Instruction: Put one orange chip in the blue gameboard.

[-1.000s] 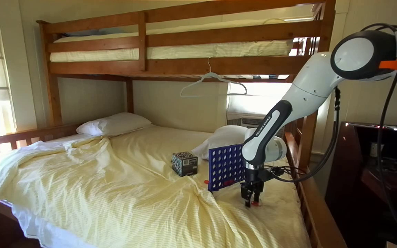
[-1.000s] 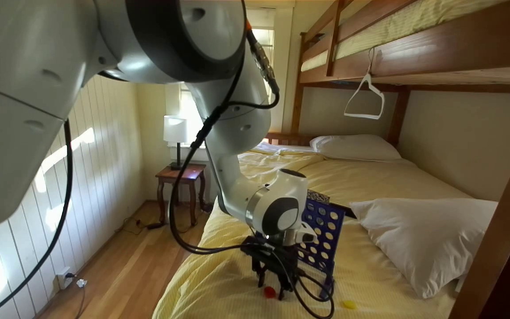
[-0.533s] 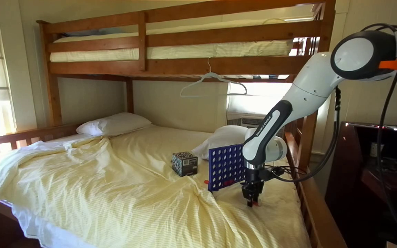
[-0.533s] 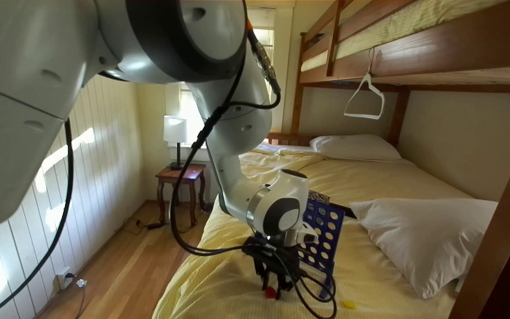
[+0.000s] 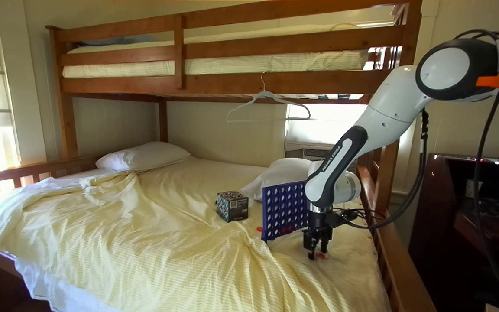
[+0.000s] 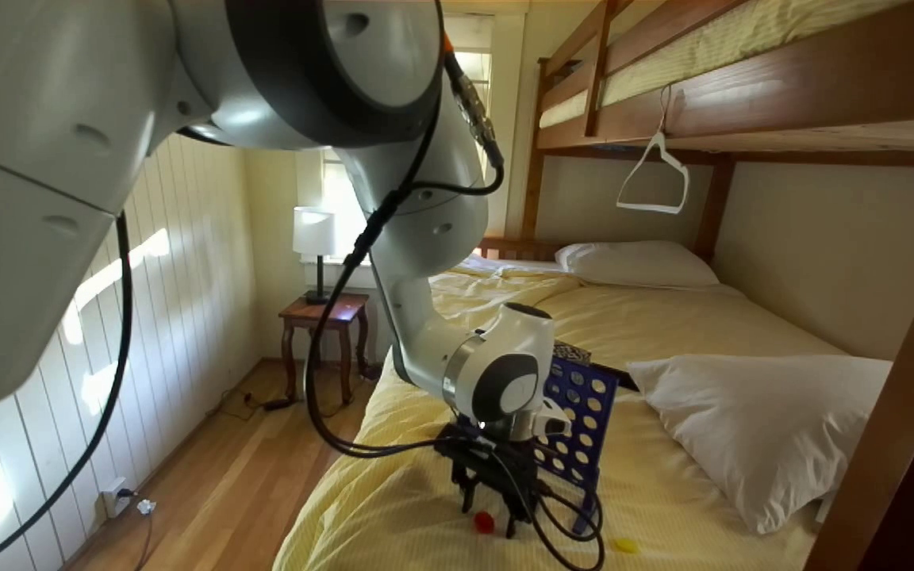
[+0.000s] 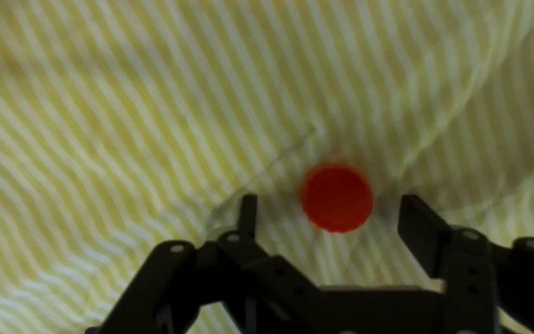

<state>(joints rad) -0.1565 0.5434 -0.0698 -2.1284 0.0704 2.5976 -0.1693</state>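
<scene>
Black two-finger pincer (image 7: 328, 206) stands wide w/ nothing held: gaps show on both sides of the small flat round orange-red chip (image 7: 336, 198), which lies on the yellow-&-white striped bedding (image 7: 118, 116) btwn the fingertips, a bit nearer the tip at right in the wrist view. Can't tell if the tips touch cloth. Step in hand, I'd say: lining up the pick; insertion n/y started. Next move prob. calls for a slight shift to centre the chip, tips low, then closing on its rim. Chip looks thin & bedding soft, so tips could ride over it or pinch a fold. Then lift, turn it on edge & carry to the top of the upright blue plastic gameboard (image 5: 285, 211) w/ round holes, standing near the pincer.

Hidden/unclear: white robot arm (image 5: 336, 164) blocks part of the gameboard in both exterior views; any slots along its top are too small to make out. Red patches (image 5: 288, 229) show low on it: chips in the holes or sth. behind, can't tell. Small orange-red piece (image 5: 259, 229) just beside its edge, partly hidden. In an exterior view, just the top of a dark patterned cube-shaped box (image 6: 572, 352) shows past arm & gameboard. Small yellow piece (image 6: 626, 546) lies further off, shape unclear. Dark blue scrap (image 7: 92, 330) at the wrist view's bottom edge is cut off, poss. gameboard.
</scene>
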